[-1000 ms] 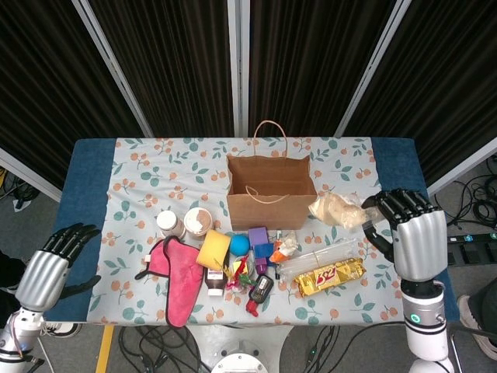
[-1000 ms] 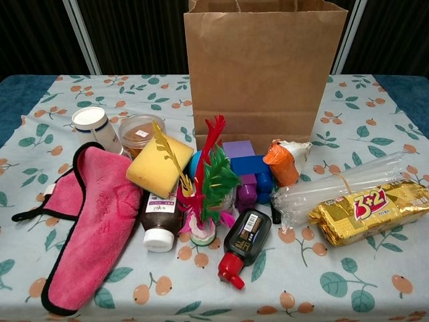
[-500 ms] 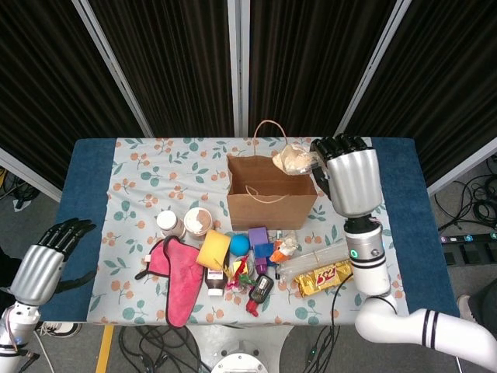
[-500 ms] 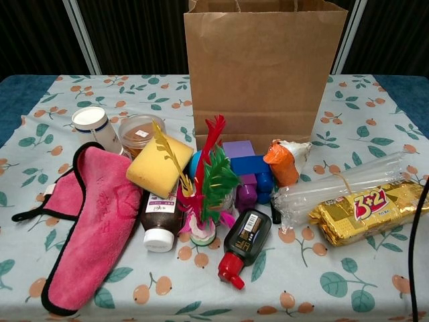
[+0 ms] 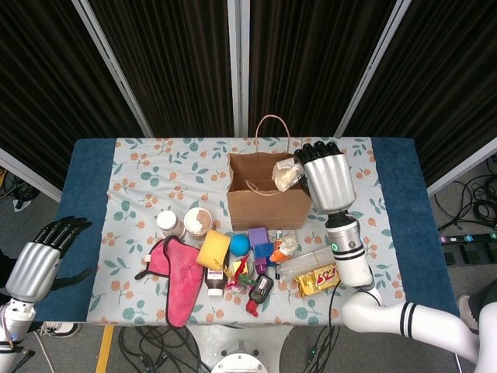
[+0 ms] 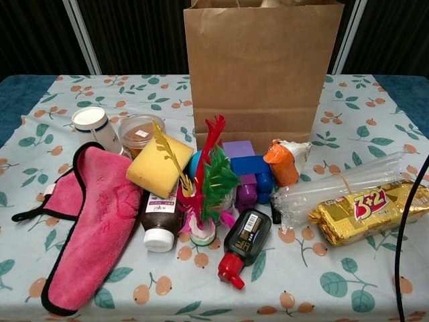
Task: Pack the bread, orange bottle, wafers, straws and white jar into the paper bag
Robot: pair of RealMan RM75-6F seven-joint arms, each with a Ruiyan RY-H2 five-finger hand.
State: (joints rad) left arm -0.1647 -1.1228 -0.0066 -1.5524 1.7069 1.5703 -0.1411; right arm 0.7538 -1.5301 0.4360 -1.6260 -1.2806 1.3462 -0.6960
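Observation:
The brown paper bag (image 5: 268, 194) stands open at the middle back of the table; in the chest view the bag (image 6: 261, 67) fills the upper centre. My right hand (image 5: 326, 180) grips the wrapped bread (image 5: 286, 175) over the right side of the bag's opening. The orange bottle (image 5: 284, 249) (image 6: 281, 164) lies just in front of the bag. The clear pack of straws (image 5: 314, 259) (image 6: 342, 184) lies against the gold wafers pack (image 5: 318, 280) (image 6: 369, 211) at the front right. The white jar (image 5: 168, 223) (image 6: 94, 126) stands at the left. My left hand (image 5: 40, 260) hangs off the table's left edge, holding nothing.
A pink cloth (image 6: 94, 221), yellow sponge (image 6: 159, 166), brown-lidded tub (image 6: 137, 131), brown bottle (image 6: 161, 225), feather shuttlecock (image 6: 204, 194), purple and blue blocks (image 6: 244, 171) and a black bottle with a red cap (image 6: 242, 245) crowd the front middle. A black cable (image 6: 409, 221) crosses the chest view's right edge.
My right hand has carried the bread from the right of the bag to over the bag's opening. My left hand has drifted slightly back.

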